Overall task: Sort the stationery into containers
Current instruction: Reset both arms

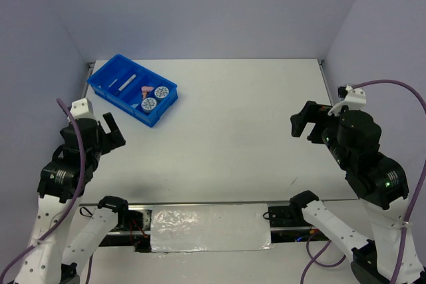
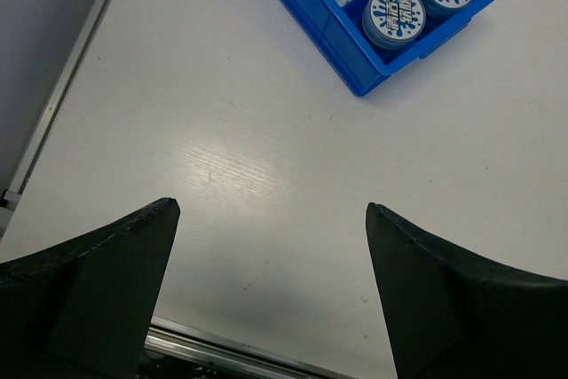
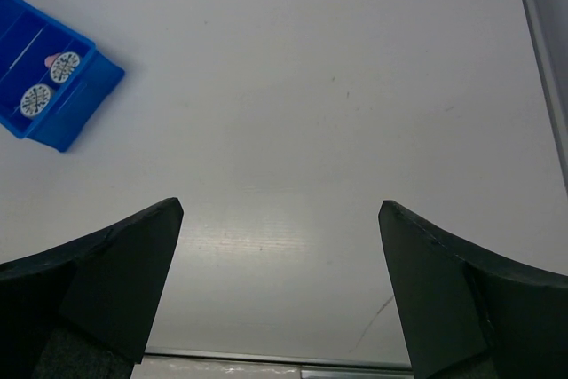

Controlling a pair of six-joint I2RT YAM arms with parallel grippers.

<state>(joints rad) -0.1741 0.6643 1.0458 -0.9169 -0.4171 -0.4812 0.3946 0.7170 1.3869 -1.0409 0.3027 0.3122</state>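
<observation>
While both arms hang back at the near side, look to the upper left of the top view. That's where the bright blue rectangular plastic tray (image 1: 101, 89) sits on the white counter (image 1: 239, 118). Every piece of stationery I can make out lies inside it. The two round blue discs with patterned white tops (image 1: 154, 98) share the compartment at the tray's lower-right end, touching or nearly so. The pink and orange sticks (image 1: 144, 90) are in the next compartment, and two slim grey pieces (image 1: 128, 81) lie further toward the upper left, too small to identify.

Your left end effector (image 1: 112, 131) is spread wide with nothing in it. It hovers near the tray, just below and slightly left of the disc end. In the left wrist view the tray's corner fills the upper right and both discs are plainly visible. The tray's long axis runs from upper left to lower right in the top view, so that disc end points toward the middle of the counter.

Your right end effector (image 1: 303, 123) is also wide open and empty, well apart across the counter at centre right. Its wrist view shows the tray small in the upper left.

My read: the left arm is clearly the nearer one for any further reach to the tray, and the sorting looks finished or close to it.
</observation>
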